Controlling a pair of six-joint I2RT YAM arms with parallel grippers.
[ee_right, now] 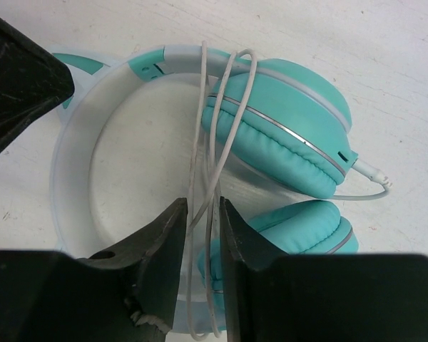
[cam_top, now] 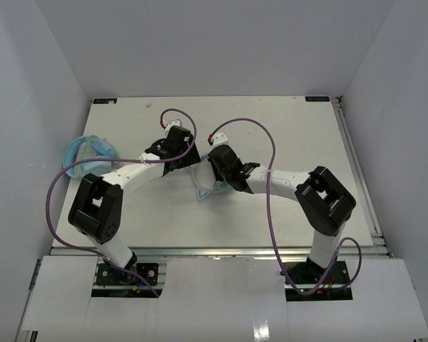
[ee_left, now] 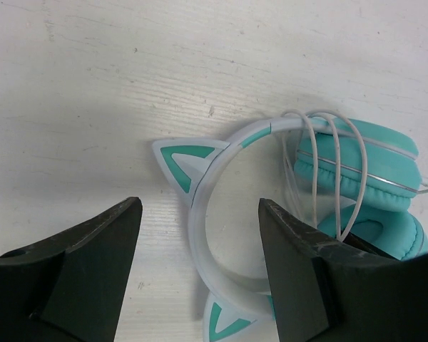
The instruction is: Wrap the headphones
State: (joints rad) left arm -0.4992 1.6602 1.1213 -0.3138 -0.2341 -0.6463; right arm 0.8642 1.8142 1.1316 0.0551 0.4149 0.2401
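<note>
Top: my left gripper [cam_top: 184,160] and right gripper [cam_top: 217,178] meet mid-table over the headphones [cam_top: 202,191].
Left wrist: fingers [ee_left: 93,256] spread wide, headband [ee_left: 197,214] between them, nothing gripped.
Right wrist: fingers barely apart, two cable [ee_right: 200,128] strands pass through the gap.

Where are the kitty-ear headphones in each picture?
Top external: the headphones are just left of centre, with only a pale sliver showing.
Left wrist: they are in the right and lower part.
Right wrist: they fill the middle.
Shared landmark: the white cable is looped over the headband in both wrist views.
</note>
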